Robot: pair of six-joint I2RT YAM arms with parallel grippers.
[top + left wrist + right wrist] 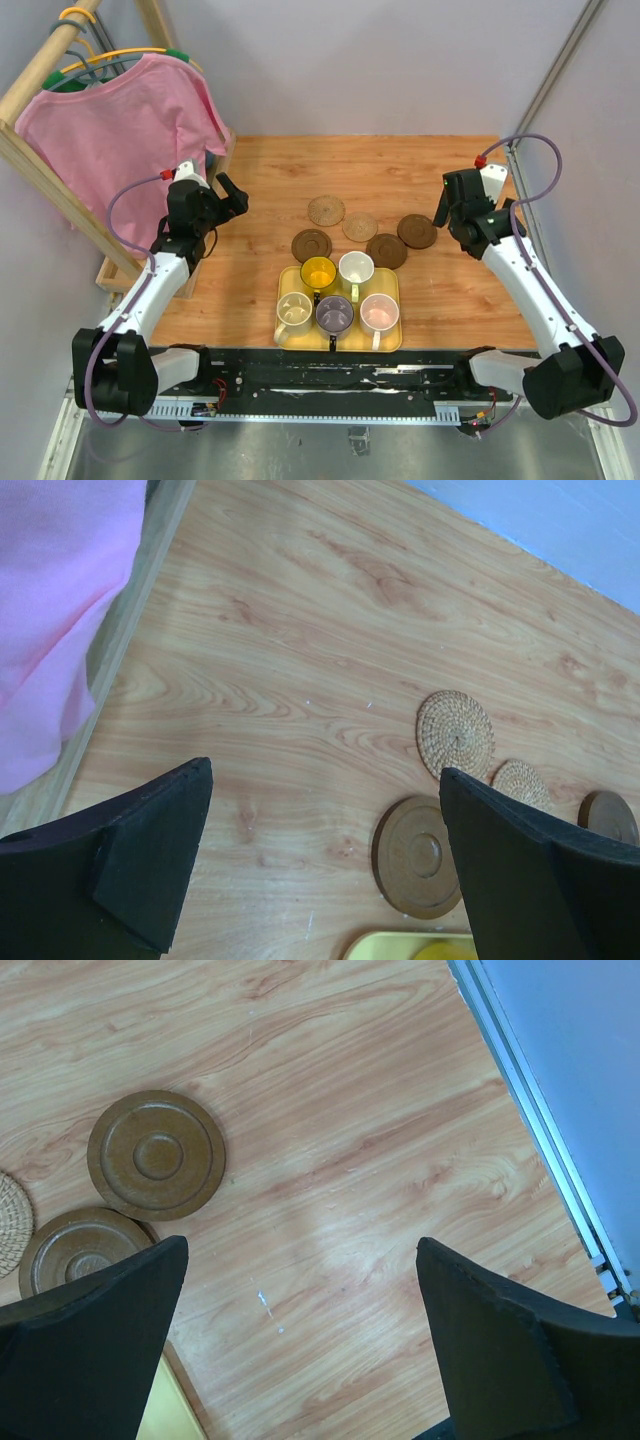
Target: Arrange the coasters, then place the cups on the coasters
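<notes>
Three dark brown coasters (312, 244) (386, 250) (417, 231) and two tan woven coasters (326, 210) (360, 226) lie loosely in mid-table. Just in front, the yellow tray (400, 325) holds several cups: yellow (319, 273), white (356, 268), cream (294, 312), purple-grey (334, 314), pink (379, 313). My left gripper (235, 197) (325, 860) hovers open left of the coasters, over bare wood, with a brown coaster (415, 856) beside its right finger. Open and holding nothing, my right gripper (442, 212) (300, 1340) hangs right of the brown coasters (156, 1155) (75, 1250).
A pink shirt (120, 120) hangs on a wooden rack (120, 272) at the table's left edge, close to the left arm. A metal frame rail (540, 1150) runs along the right edge. A grey wall backs the table.
</notes>
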